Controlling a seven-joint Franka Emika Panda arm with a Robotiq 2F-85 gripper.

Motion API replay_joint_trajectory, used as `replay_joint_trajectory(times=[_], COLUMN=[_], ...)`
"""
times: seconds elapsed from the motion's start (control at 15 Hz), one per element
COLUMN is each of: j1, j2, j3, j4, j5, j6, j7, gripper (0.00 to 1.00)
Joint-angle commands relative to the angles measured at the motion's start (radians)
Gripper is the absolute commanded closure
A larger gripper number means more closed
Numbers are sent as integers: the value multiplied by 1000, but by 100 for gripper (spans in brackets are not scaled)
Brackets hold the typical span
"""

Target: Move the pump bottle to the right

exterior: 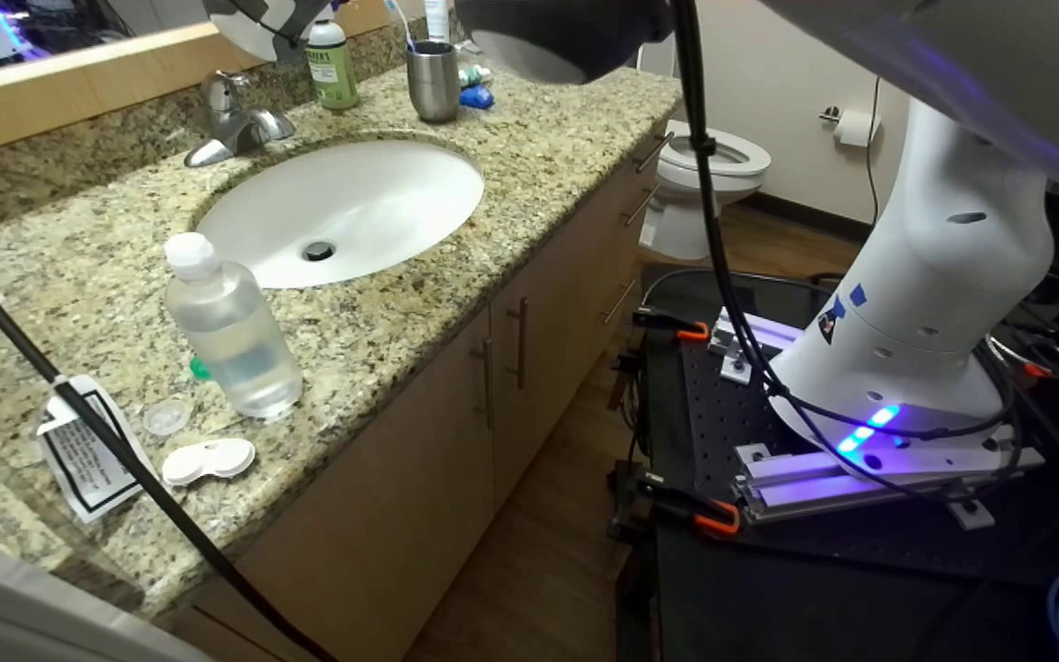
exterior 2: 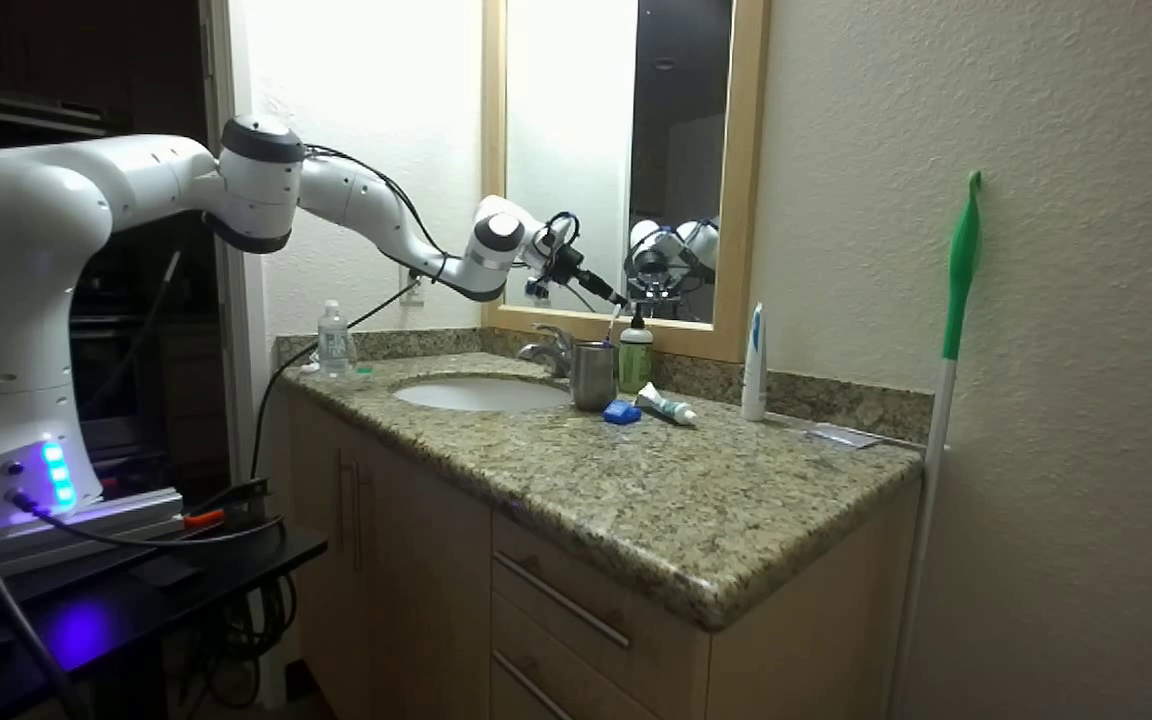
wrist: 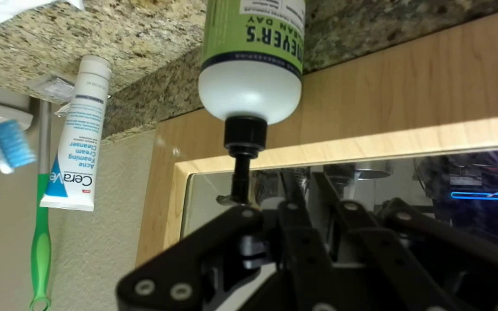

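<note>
The pump bottle (exterior: 334, 78) stands upright at the back of the counter by the backsplash, with a green label and translucent body. It also shows in an exterior view (exterior 2: 636, 362), where its black pump shows. In the wrist view, which is upside down, the bottle (wrist: 253, 39) hangs from the top edge with its pump pointing down. My gripper (wrist: 304, 176) has its fingers drawn together, with at most a narrow gap and nothing between them. The pump lies just left of the fingers there. In an exterior view my gripper tip (exterior 2: 618, 299) is close above the pump head.
A metal cup (exterior 2: 593, 378) with a toothbrush stands beside the bottle. A blue item (exterior 2: 622, 412), a toothpaste tube (exterior 2: 666, 405) and an upright white tube (exterior 2: 754, 370) are nearby. The faucet (exterior: 233, 119), sink (exterior: 373, 198), clear bottle (exterior: 233, 331) and mirror (exterior 2: 571, 140) surround the area.
</note>
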Motion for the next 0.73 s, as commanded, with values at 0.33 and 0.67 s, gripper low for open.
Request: replay_joint_trajectory(times=[0.33,0.67], j1=[-27,-11], j2=[-190,-253], j3=[102,110], j4=[40,45], j5=[88,137], j6=[-137,-126], j7=[-110,-178], gripper=[57,47])
